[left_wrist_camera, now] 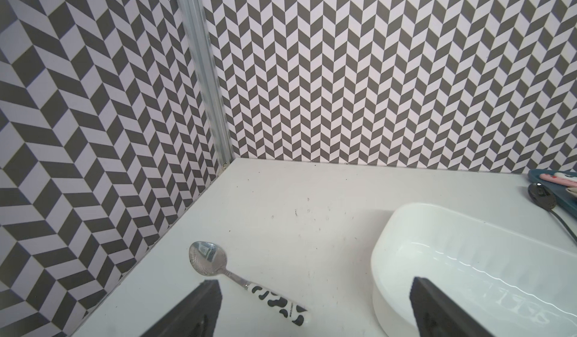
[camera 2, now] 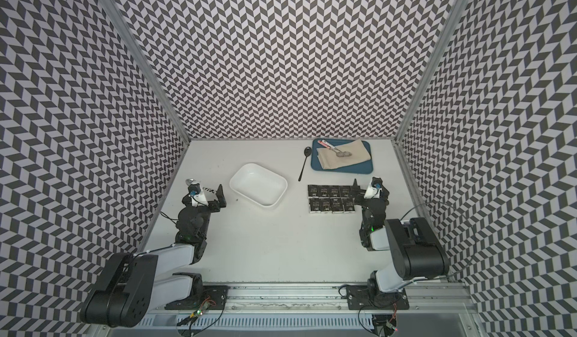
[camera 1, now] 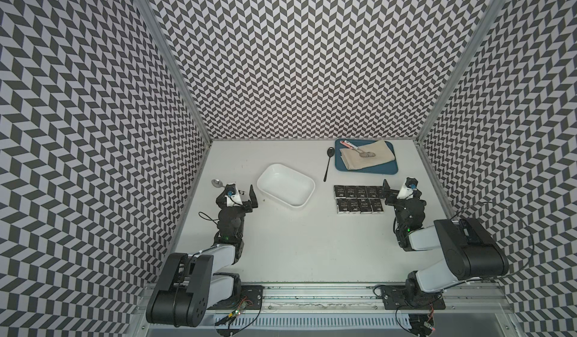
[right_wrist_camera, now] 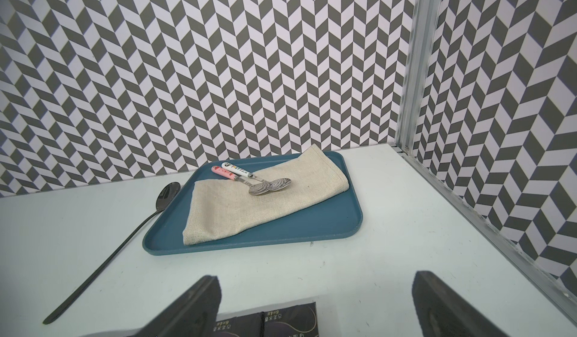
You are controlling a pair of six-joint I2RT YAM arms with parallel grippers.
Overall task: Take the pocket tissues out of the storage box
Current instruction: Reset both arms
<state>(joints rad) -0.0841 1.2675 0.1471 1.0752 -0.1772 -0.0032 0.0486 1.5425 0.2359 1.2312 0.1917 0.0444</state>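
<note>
The pocket tissues (camera 1: 358,200) are laid on the table (camera 1: 296,245) in two rows, all outside the storage box (camera 1: 282,182), which sits well apart to their left. The block's long axis runs across the table. Bare table is left in front, and a blue tray (camera 1: 374,170) lies behind. The right gripper (right_wrist_camera: 315,276) is held spread and empty at the rows' right end; only two packets' edges are caught by its wrist view. The left gripper (left_wrist_camera: 313,282) is spread and empty beside the box.
</note>
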